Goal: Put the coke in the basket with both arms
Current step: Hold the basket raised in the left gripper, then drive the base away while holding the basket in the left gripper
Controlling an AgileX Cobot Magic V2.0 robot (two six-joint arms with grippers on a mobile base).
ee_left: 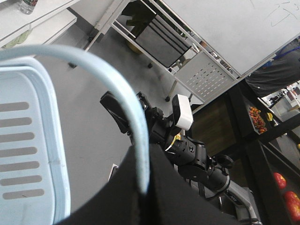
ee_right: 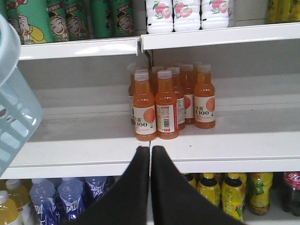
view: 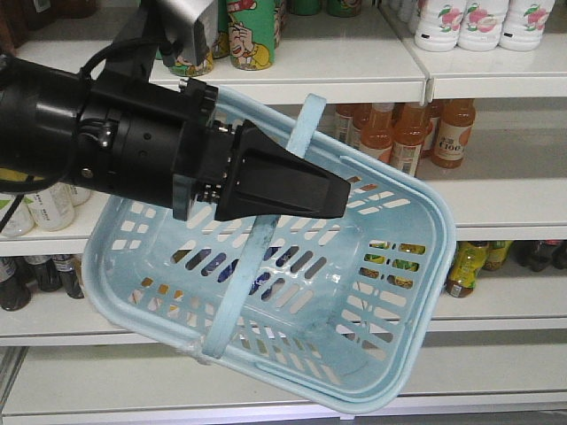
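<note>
your left pincer (view: 335, 197) is clamped on the handle (view: 232, 297) of the light blue basket (view: 440, 208), which hangs tilted. your right pincer (ee_right: 150, 149) is pressed closed and empty, facing the orange-drink bottles (ee_right: 161, 105). the coke (ee_right: 293, 180) stands one level below them, far right.

Pale blue slotted basket (view: 350, 297) — orange bottles (ee_right: 166, 108), white shelves (ee_right: 243, 140)

Left arm (view: 106, 133) stretched sideways, left hand (view: 337, 197) closed on the basket (view: 403, 292) handle, right hand (ee_right: 150, 157) level, jaws together.
</note>
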